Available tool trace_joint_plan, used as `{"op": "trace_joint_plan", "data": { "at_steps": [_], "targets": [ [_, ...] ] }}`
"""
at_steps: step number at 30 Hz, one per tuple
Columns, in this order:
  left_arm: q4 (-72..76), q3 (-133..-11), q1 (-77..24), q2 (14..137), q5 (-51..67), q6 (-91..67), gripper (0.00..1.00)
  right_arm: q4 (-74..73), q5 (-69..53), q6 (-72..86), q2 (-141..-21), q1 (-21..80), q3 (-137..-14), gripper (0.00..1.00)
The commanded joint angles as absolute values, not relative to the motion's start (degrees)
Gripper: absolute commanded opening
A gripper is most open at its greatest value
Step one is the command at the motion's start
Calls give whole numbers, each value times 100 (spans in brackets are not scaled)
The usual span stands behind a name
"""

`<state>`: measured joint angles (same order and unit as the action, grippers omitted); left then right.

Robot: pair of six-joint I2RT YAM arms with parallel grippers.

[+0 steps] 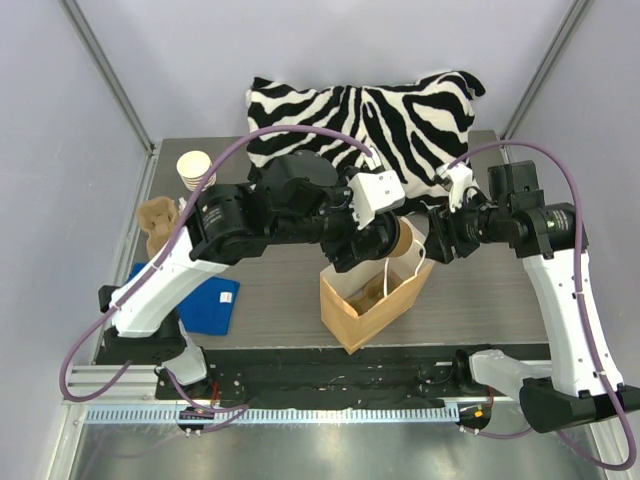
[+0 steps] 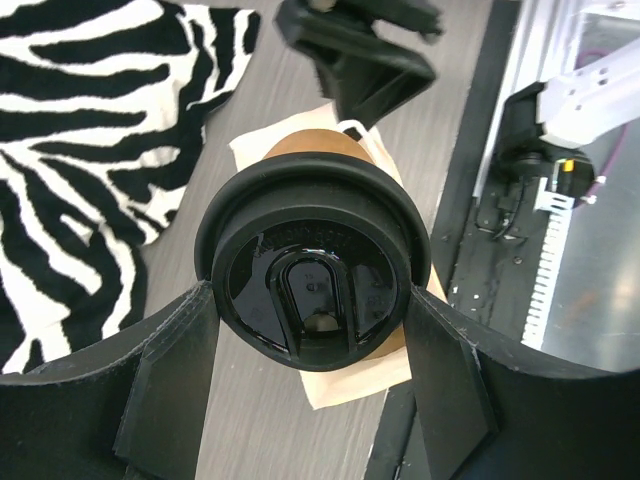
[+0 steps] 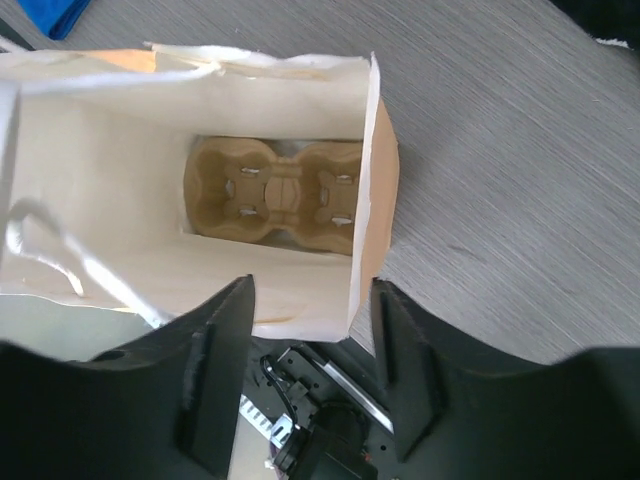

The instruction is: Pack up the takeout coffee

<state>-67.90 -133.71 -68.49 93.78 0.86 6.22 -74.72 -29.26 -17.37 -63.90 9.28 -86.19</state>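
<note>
The takeout coffee, a brown paper cup with a round black lid, sits between my left gripper's fingers, which are shut on its sides. In the top view the coffee hangs tilted just above the far rim of an open brown paper bag. My right gripper is open, its fingers either side of the bag's right wall edge. In the top view it is by the bag's white handle. A cardboard cup carrier lies on the bag's bottom.
A zebra-striped pillow lies at the back of the table. At the left stand a stack of lidless paper cups and a cardboard carrier. A blue cloth lies near the left arm's base.
</note>
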Motion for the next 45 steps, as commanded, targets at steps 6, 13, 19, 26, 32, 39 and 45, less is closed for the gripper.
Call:
{"op": "trace_joint_plan", "data": {
  "at_steps": [6,13,19,26,32,39,45],
  "targets": [
    [-6372,-12615,-6777,8597,-44,633,17,-7146,-3076,-1740,-6073,949,-8289,45],
    [-6197,-11700,-6513,7973,-18,782,17,-7075,-2997,-1740,-6047,949,-8148,39],
    [-6293,-11417,-6328,7945,193,888,15,-7093,-3050,-1714,-6091,941,-8174,38],
    [-6258,-11347,-6372,8191,440,747,14,-7128,-3199,-1652,-6135,941,-8200,35],
    [-6188,-11277,-6801,8411,-261,782,14,-7119,-3234,-1574,-6126,940,-8139,27],
    [-6196,-11215,-6934,8780,-782,835,12,-7102,-3348,-1556,-6029,940,-7954,27],
    [-6056,-10811,-7084,8842,-958,870,11,-7163,-3568,-1529,-5941,949,-7805,26]
  ]
}}
